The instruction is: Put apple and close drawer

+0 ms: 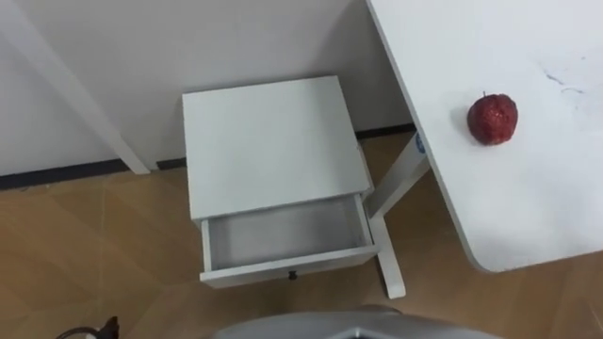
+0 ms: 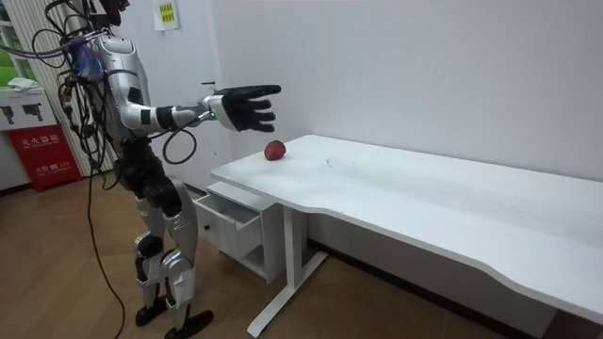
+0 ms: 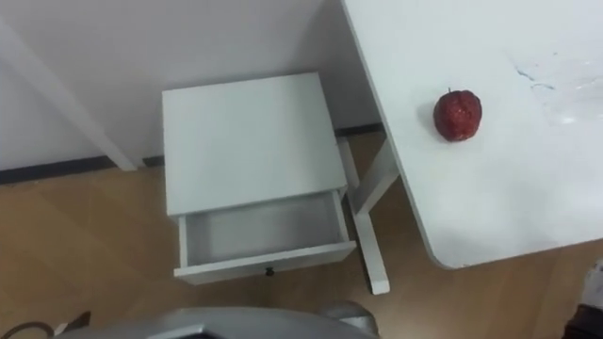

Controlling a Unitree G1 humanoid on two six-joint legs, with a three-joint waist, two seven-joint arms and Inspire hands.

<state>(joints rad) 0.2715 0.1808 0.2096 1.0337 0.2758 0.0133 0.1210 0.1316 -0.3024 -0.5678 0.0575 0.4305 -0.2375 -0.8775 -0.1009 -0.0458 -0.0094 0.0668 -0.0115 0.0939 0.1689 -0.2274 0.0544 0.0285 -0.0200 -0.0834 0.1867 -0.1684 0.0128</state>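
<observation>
A red apple (image 1: 493,119) lies on the white table (image 1: 528,207) to my right, near its left edge. Straight ahead by the wall stands a white nightstand (image 1: 268,141) with its drawer (image 1: 283,235) pulled out and nothing inside. In the room view I stand before the nightstand with my right arm raised. My right hand (image 2: 240,108) hovers open, fingers spread, in the air above and a little short of the apple (image 2: 274,151), not touching it.
The table's white leg and foot (image 1: 391,264) stand close beside the drawer's right side. Wooden floor lies to the left of the nightstand. A red box (image 2: 42,151) stands at the room view's left, behind me.
</observation>
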